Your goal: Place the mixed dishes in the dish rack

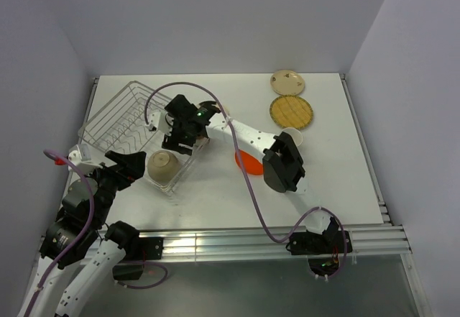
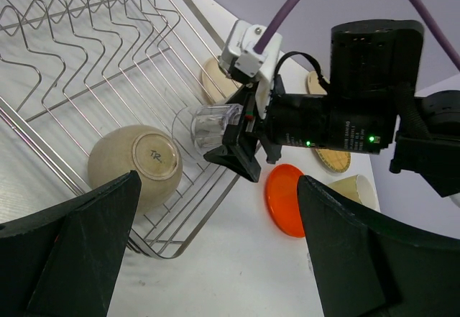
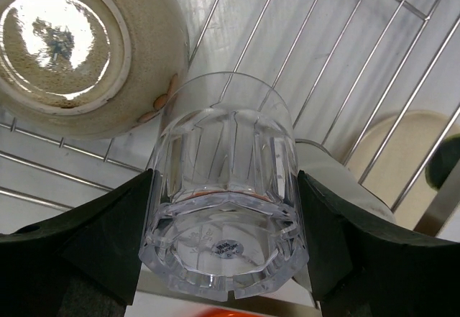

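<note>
The dish rack (image 1: 115, 119) is a silver wire basket at the left of the table. An upturned bowl (image 1: 163, 166) lies in its near corner. Above the rack my right gripper (image 3: 226, 213) is shut on a clear glass (image 3: 226, 187), which is held bottom toward the camera, next to the bowl (image 3: 72, 51). My left gripper (image 1: 131, 167) hangs open and empty at the rack's near end, and its view shows the glass (image 2: 210, 126). The orange plate (image 1: 248, 163) lies on the table, partly hidden under the right arm.
At the back right are a cream patterned plate (image 1: 288, 82), a tan woven-look plate (image 1: 290, 111) and a pale yellow mug (image 1: 293, 136) standing on its end. A cream dish (image 2: 214, 81) shows just beyond the rack's far wall. Walls close the table on three sides.
</note>
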Controlling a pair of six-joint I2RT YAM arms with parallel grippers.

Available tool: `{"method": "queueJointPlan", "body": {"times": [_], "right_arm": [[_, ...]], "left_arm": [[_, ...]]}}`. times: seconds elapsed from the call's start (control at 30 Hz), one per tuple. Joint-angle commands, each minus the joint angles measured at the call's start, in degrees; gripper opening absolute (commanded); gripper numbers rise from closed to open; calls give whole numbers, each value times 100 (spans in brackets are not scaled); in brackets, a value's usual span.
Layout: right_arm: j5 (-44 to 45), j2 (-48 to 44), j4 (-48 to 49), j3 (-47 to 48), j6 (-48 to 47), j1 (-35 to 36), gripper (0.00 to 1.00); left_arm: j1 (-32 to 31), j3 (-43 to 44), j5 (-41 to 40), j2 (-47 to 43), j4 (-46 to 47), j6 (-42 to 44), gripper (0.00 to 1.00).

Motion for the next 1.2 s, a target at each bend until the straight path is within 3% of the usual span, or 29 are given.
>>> {"method": "queueJointPlan", "body": {"times": [0.0,0.17,0.4,0.73,0.83,1.17], "right_arm": [[201,72,-27,306,-183,33,30],[298,142,-36,323,-288,68,38],[351,169,8,306,-315,121,61],[316,143,8,314,-297,139,78],[298,151,-18,314,-324,156,87],[289,187,-18,340,-429,235,93]], "left_arm": [[17,50,-72,-101,-13,-37,97],[17,41,-63,-101,5,-37,97],[17,41,-63,-84,22,-28,98],[17,-3,-37,-92,40,-72,98],[17,-12,-37,-93,49,-72,97],[17,23,-28,-92,-4,-116,98]]}}
